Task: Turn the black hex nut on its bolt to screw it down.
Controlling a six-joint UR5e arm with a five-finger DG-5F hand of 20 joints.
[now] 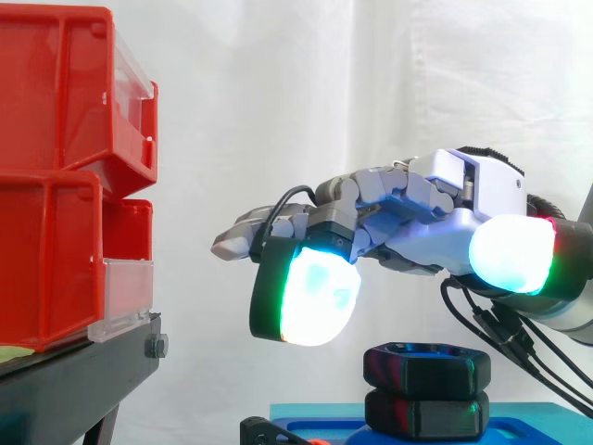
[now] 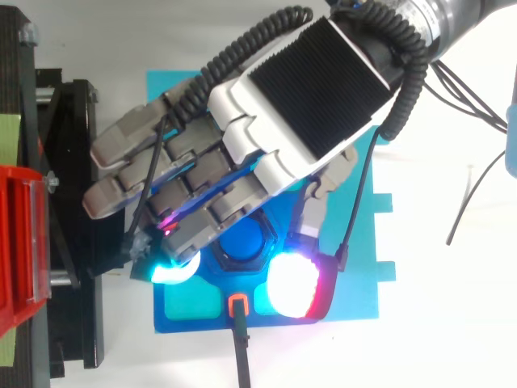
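- Side view: the hand (image 1: pixel 426 232) reaches in from the right and hangs above the work, its fingers stretched out to the left.
- The fingers are loosely spread and grip nothing.
- One fingertip pad (image 1: pixel 313 297) glows white and cyan and points down, to the left of the black hex nut (image 1: pixel 426 364) and clear of it.
- A 2nd pad glows white with a green and red rim further right, higher than the nut.
- The nut sits level on top of a 2nd black hex piece (image 1: pixel 426 414), the 2 stacked on a blue plate (image 1: pixel 528 431) low in the scene.
- On the left, 2 red bins (image 1: pixel 56 93) stand one above the other on a black stand (image 1: pixel 83 380), well apart from the nut, before a white curtain (image 1: pixel 278 93).
- Top view: the hand (image 2: pixel 315 81) comes in from the upper right, back upward, and covers the far part of the plate (image 2: pixel 363 275).
- The nut shows as a dark hex ring around the round blue bolt (image 2: pixel 242 241), just below the hand's edge.
- 2 glowing pads flank the nut, a cyan one on its left and a white and red one (image 2: pixel 295 283) on its right.
- The black stand and a red bin lie along the left edge.
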